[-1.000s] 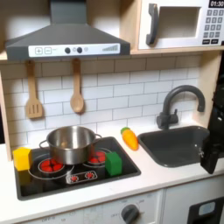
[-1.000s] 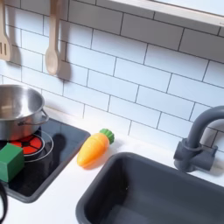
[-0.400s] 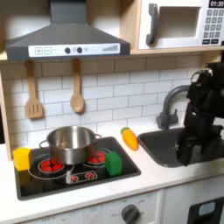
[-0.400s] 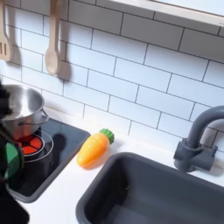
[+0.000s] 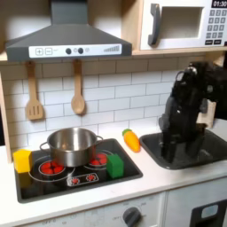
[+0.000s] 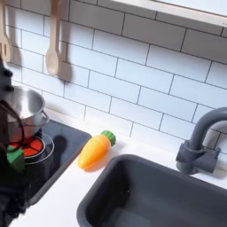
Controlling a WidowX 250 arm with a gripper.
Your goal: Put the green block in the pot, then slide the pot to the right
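The shiny silver pot (image 5: 73, 144) stands at the back of the toy stove (image 5: 53, 184), between its two burners. The small green block (image 5: 115, 165) rests on the stove's front right corner, outside the pot. My black arm (image 5: 191, 102) hangs blurred over the sink, with the gripper (image 5: 170, 152) at its lower end, well to the right of the block and the pot in the first exterior view. Motion blur hides how the jaws stand. In the second exterior view a dark blurred shape (image 6: 7, 124) at the left edge partly covers the pot (image 6: 31, 108) and the green block (image 6: 14, 159).
A yellow block (image 5: 22, 160) sits at the stove's left edge. An orange carrot toy (image 5: 131, 140) (image 6: 96, 151) lies between the stove and the dark sink (image 5: 199, 152). A grey faucet (image 6: 199, 142) stands behind the sink. Two wooden utensils (image 5: 78, 96) hang on the tiled wall.
The arm has swung in from the first exterior view's right edge and now hangs over the sink's left part. A dark blur has entered the second exterior view's left. Pot and blocks are unmoved.
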